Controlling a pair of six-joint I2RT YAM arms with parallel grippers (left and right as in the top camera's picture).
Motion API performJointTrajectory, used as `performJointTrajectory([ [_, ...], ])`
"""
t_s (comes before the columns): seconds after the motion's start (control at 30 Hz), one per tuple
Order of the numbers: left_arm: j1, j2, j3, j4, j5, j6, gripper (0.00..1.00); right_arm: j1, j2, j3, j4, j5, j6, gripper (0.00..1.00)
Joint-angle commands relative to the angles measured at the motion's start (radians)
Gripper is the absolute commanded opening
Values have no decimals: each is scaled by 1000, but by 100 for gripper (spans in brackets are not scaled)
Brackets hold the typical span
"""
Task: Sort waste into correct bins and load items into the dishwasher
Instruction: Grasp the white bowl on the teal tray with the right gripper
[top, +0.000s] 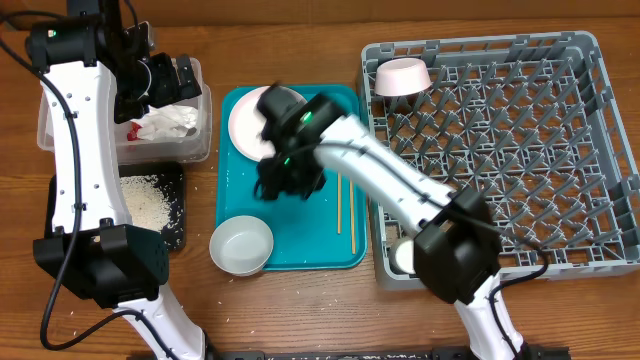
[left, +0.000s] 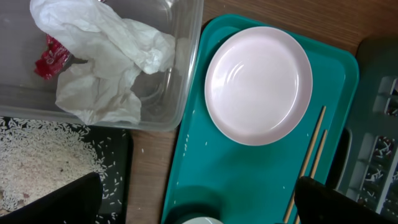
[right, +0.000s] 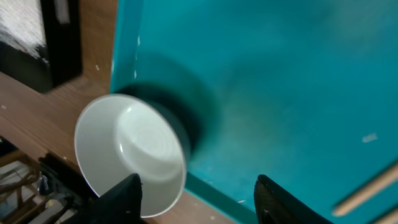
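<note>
Your right gripper (top: 285, 180) hangs over the middle of the teal tray (top: 300, 235), jaws spread, while your left gripper (top: 188, 80) hovers beside its far left corner, likewise spread.

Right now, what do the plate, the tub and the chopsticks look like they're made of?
Plate: glossy pale pink, likely ceramic or melamine, going by its soft highlights. Tub: clear plastic; the wrapper shows through its wall. Chopsticks: thin, matte tan sticks, probably wood or bamboo.
</note>
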Motion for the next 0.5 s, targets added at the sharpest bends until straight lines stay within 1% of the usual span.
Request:
performJointTrajectory([
  [0.0, -1, -8, 18, 2, -5, 0, 100, 42, 6, -83, 46, 43, 132, 58],
  [0.1, -1, -8, 18, 2, -5, 0, 100, 66, 8, -149, 99, 42, 144, 56],
  [0.23, -3, -8, 18, 1, -5, 1, 100, 84, 16, -216, 150, 11, 162, 45],
  [0.27, -3, -8, 18, 2, -5, 1, 100, 86, 16, -218, 150, 11, 162, 40],
  [0.3, -3, -8, 18, 2, -5, 1, 100, 86, 16, -218, 150, 12, 162, 33],
  [0.33, -3, -8, 18, 2, -5, 0, 100, 86, 16, -217, 150, 14, 162, 24],
  [0.4, 2, -8, 18, 1, -6, 1, 100, 84, 16, -217, 152, 15, 162, 10],
  [0.43, 2, -8, 18, 2, -5, 1, 100, 82, 16, -217, 152, 16, 162, 4],
  [0.47, 2, -8, 18, 2, -5, 0, 100, 79, 16, -217, 153, 16, 161, 4],
])
